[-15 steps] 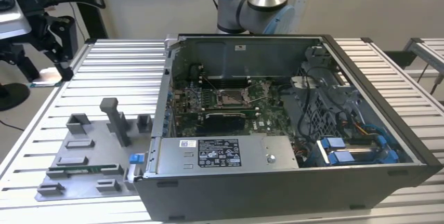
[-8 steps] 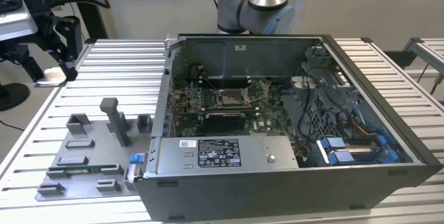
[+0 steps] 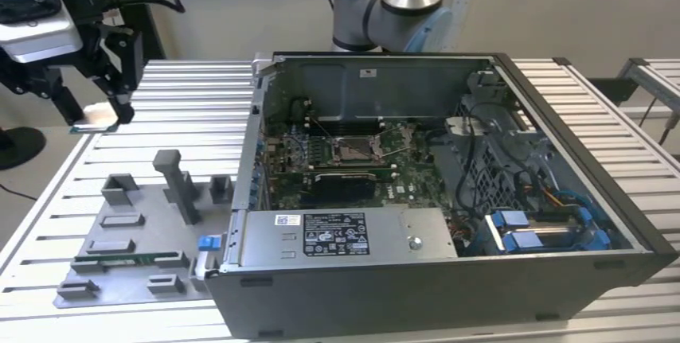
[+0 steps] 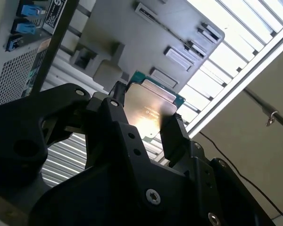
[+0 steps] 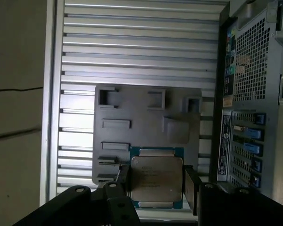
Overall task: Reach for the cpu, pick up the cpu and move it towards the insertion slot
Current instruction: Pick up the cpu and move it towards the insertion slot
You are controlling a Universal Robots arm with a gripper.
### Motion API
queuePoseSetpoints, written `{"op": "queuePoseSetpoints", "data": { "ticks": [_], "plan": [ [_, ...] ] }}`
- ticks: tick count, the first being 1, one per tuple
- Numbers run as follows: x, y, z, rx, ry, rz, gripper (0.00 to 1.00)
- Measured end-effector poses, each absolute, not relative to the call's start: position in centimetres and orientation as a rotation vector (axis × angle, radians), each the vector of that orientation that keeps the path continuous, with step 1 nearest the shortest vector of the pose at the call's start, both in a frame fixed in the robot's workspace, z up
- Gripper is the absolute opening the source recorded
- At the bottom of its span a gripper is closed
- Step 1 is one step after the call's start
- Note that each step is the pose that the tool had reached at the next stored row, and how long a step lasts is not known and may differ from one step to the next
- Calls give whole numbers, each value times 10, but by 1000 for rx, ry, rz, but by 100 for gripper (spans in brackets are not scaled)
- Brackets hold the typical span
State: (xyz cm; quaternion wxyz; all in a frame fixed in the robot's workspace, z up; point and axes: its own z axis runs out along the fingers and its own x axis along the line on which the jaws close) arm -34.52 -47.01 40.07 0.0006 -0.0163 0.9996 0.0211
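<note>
End effector point(image 5: 156, 184) clamps cpu point(image 5: 156, 175) edgewise, well apart from insertion slot point(image 3: 356, 149); its print looks unreadable.

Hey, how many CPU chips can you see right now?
1. The cpu is clamped between the fingers of the gripper, held in the air to the exterior view's left of the computer case. The insertion slot looks empty; another chip could be hidden inside the case.

The case point(image 3: 425, 299) sits on the table point(image 3: 191, 96), the insertion slot point(image 3: 354, 149) inside it; the tray point(image 3: 138, 241) lies beside the case at the exterior view's left — above that side hangs the gripper point(image 3: 98, 120), the cpu point(image 5: 156, 181) between its fingers point(image 5: 192, 188)
</note>
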Motion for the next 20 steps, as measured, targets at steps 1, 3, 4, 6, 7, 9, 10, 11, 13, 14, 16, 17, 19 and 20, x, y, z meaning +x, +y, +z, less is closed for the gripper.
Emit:
{"op": "queuePoseSetpoints", "data": {
  "ticks": [1, 3, 4, 6, 7, 9, 10, 11, 13, 14, 16, 17, 19, 20],
  "plan": [
    [-343, -470, 401, -51, 3139, 66, 0],
    [-338, -470, 401, -51, 3140, 66, 0],
    [-336, -470, 401, -51, 3140, 66, 0],
    [-331, -470, 401, -51, 3141, 66, 0],
    [-329, -470, 401, -51, 3141, 66, 0],
    [-325, -470, 401, -51, 3141, 66, 0],
    [-322, -470, 401, -51, 3141, 66, 0],
    [-320, -470, 401, -51, 3142, 66, 0],
    [-316, -470, 401, -51, 3142, 66, 0],
    [-314, -470, 401, -51, 3143, 66, 0],
    [-310, -470, 401, -51, 3143, 66, 0],
    [-308, -470, 401, -51, 3144, 67, 0],
    [-304, -470, 401, -51, 3144, 67, 0],
    [-302, -470, 401, -51, 3145, 67, 0]
  ]
}}
